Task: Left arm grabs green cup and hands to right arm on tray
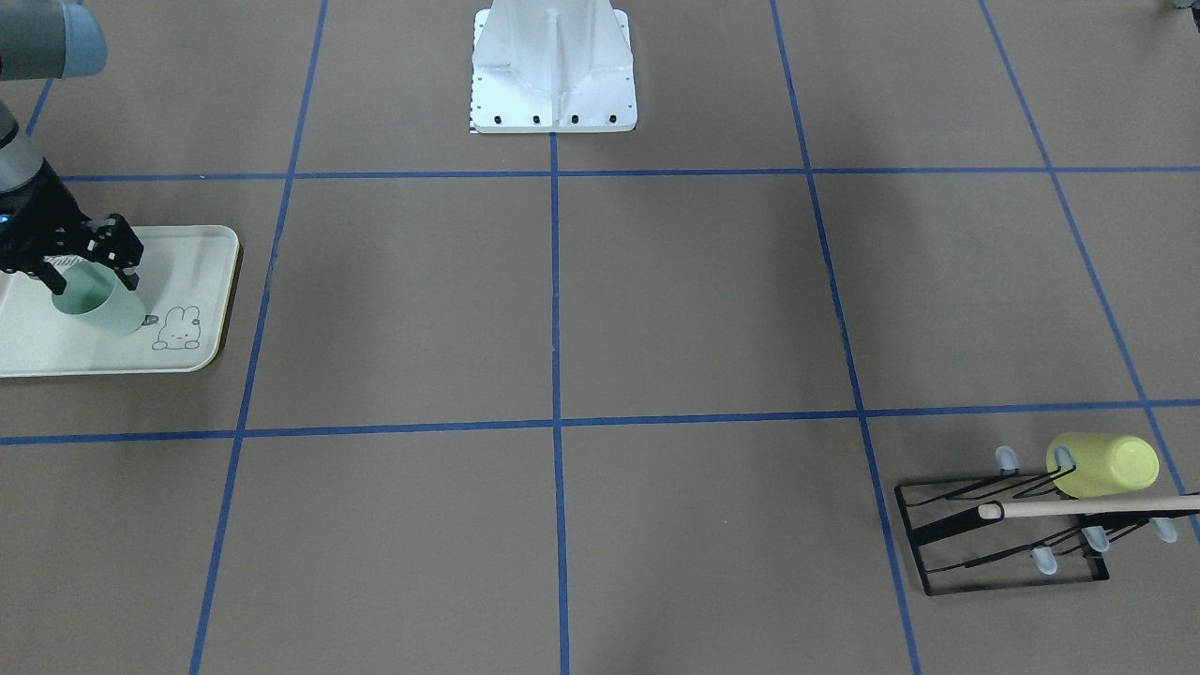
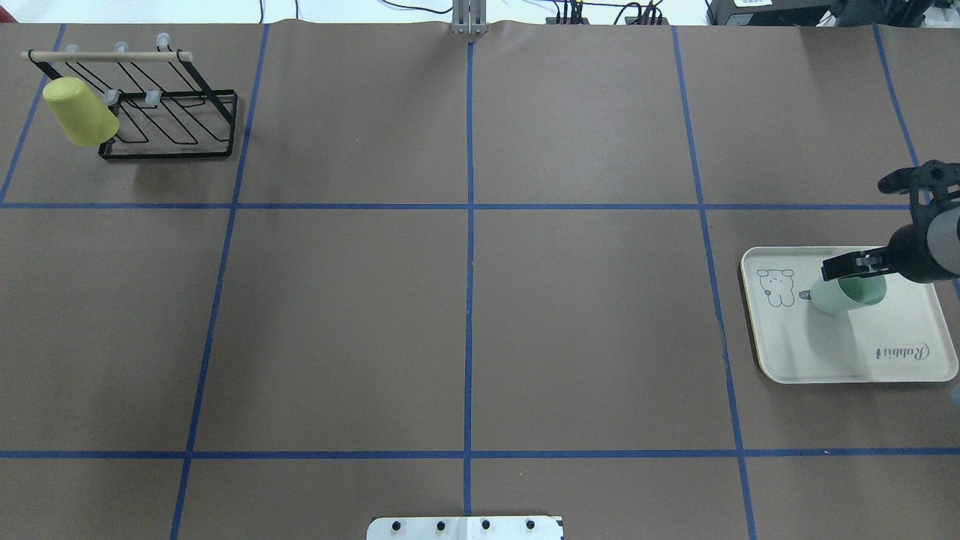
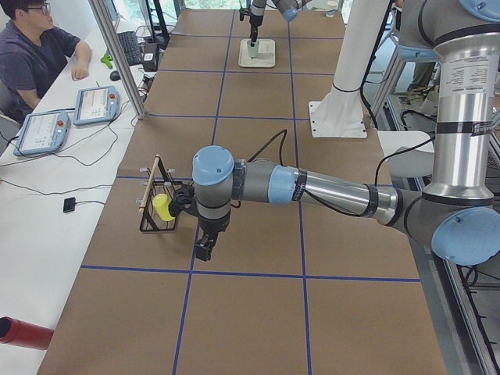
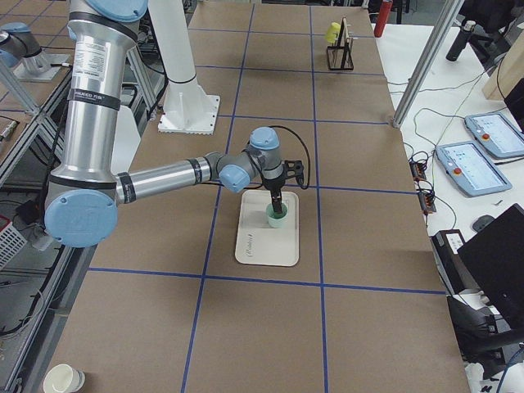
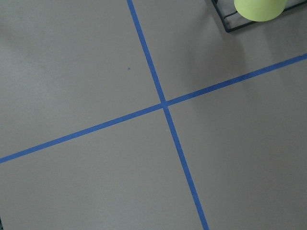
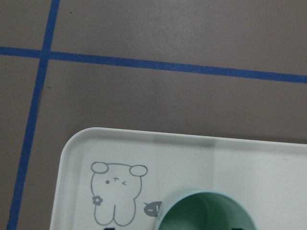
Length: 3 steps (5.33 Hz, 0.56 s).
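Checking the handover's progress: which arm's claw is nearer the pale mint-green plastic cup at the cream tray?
Right. The right claw is at the pale mint-green plastic cup over the cream tray; the left claw hangs far away, beside the black wire rack.

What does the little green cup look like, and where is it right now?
The green cup is a small, smooth, pale mint tumbler, plastic-looking, with no handle. It seems to stand mouth up on the cream tray, beside the bunny drawing. The right gripper reaches down at its rim; I cannot tell whether it is squeezing the cup.
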### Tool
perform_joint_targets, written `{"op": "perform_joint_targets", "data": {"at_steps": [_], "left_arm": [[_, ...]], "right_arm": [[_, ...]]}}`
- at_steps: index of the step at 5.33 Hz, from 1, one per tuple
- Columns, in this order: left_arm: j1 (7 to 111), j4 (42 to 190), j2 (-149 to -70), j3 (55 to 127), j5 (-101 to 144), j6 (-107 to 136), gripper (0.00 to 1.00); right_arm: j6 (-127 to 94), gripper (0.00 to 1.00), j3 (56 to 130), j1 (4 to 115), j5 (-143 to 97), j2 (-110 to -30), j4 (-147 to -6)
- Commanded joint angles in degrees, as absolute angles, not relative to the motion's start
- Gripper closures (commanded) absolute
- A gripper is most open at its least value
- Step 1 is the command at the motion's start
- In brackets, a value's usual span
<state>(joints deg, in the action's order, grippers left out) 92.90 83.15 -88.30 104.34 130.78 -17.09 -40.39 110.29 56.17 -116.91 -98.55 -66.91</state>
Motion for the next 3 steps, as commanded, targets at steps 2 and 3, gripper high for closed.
{"op": "perform_joint_targets", "data": {"at_steps": [2,3], "left_arm": [[92.9,83.23,-88.24,104.33,130.78,-17.4,0.0],[92.9,83.15,-88.16,104.07,130.69,-17.23,0.0]], "right_arm": [[-12.49,0.0,110.3,71.76,-123.49,-93.43,-87.48],[-4.3,0.0,109.78,77.11,-126.1,-93.51,-92.06]]}}
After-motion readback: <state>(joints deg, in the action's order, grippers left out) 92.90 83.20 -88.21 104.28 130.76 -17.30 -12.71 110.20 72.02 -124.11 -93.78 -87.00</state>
